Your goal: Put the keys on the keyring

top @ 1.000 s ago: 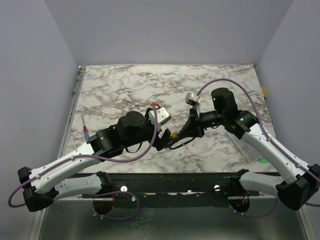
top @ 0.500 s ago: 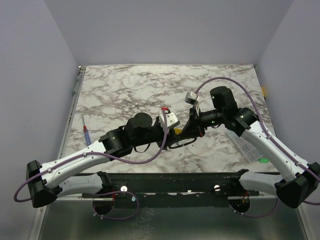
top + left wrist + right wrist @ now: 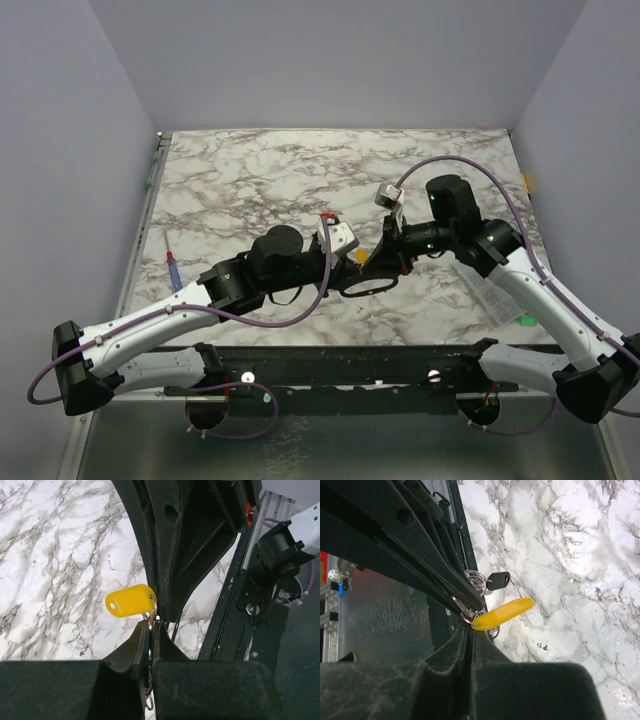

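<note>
A yellow-tagged key [image 3: 131,600] hangs from thin wire rings of the keyring [image 3: 475,581] above the marble table, where both grippers meet tip to tip. My left gripper [image 3: 151,626] is shut on a wire ring right beside the yellow tag [image 3: 357,257]. My right gripper [image 3: 469,629] is shut on the ring at the yellow tag's [image 3: 502,613] end. A black-headed key [image 3: 498,579] hangs on the rings behind it. A black loop [image 3: 366,288] dangles under the two grippers. A green-tagged key [image 3: 525,321] lies by the right arm.
A thin red-and-blue stick [image 3: 172,268] lies near the table's left edge. A small orange item [image 3: 527,181] sits at the right edge. The black rail [image 3: 340,365] with both arm bases runs along the near edge.
My left arm has swung right to the yellow tag and its jaws have gone from open to shut on the ring. The right gripper has stayed shut and shifted only slightly.
</note>
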`<state>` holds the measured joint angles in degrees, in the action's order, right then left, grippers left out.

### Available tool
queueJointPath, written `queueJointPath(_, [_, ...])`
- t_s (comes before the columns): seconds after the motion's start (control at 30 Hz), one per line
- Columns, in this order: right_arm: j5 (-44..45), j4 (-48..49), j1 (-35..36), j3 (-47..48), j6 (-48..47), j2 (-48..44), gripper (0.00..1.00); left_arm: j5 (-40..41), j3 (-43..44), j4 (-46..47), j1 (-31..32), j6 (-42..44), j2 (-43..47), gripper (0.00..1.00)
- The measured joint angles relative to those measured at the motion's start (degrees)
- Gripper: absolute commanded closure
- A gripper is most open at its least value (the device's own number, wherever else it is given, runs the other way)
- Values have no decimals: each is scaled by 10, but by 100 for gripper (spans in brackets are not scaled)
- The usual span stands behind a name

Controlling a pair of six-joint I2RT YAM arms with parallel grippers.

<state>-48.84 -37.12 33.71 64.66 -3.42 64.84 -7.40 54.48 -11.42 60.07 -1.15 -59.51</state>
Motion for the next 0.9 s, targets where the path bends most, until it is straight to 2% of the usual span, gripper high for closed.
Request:
queueJointPath(0.13, [9,2,1,-7,0,-18,94,-1,0,3,0,-19,4,100])
queueJointPath(0.3, [10,4,2,-19,0,-33,76,1,0,4,0,-38,11,100])
queueJointPath(0.57, [8,-5,2,-22,-1,-45,67,23,0,-21,-7,-44,22,100])
queueJointPath(0.77, [12,-1,2,-22,2,-45,52,39,0,-21,-7,-45,22,100])
queueJointPath(0.9, [26,17,2,-24,13,-50,49,77,0,-21,-7,-53,22,100])
